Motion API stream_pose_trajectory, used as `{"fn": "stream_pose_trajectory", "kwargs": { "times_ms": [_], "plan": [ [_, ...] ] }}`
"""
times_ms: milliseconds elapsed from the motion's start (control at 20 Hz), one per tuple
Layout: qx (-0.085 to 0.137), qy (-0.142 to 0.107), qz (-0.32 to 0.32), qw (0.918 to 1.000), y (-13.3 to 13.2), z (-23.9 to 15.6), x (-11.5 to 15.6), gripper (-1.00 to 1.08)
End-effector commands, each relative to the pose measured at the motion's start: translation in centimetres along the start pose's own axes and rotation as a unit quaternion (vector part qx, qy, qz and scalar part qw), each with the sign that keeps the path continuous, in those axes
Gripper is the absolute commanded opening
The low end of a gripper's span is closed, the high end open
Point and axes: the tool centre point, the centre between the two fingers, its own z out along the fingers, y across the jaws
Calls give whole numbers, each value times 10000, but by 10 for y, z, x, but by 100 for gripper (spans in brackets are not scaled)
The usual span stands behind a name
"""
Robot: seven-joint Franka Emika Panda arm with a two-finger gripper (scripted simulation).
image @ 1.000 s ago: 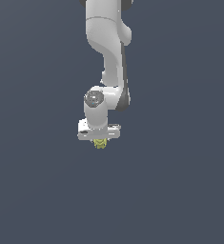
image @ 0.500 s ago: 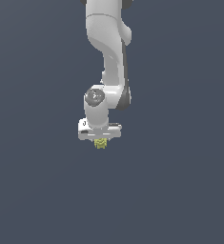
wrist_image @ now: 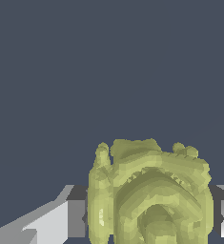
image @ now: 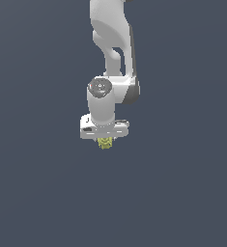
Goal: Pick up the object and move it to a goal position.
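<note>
The object (image: 105, 143) is a small yellow-green, knobbly, ridged lump that pokes out just under the white hand of the arm in the exterior view. My gripper (image: 105, 141) points straight down and is shut on it. In the wrist view the object (wrist_image: 149, 190) fills the space between the two fingers (wrist_image: 75, 218), whose pads press against its two sides. The fingertips themselves are mostly hidden behind the hand in the exterior view.
Only a flat, uniform dark grey-blue ground (image: 182, 193) lies around the arm. No goal marker shows in either view.
The arm has shifted a little toward the exterior view's right, carrying the object with it. The grip looks the same.
</note>
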Motion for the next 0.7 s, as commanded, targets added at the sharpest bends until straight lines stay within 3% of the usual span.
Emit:
{"fn": "stream_pose_trajectory", "kwargs": {
  "times_ms": [0, 650],
  "plan": [
    [-1, 3, -1, 10000, -7, -22, 9, -100],
    [-2, 1, -2, 10000, -45, -143, 60, -100]
  ]
}}
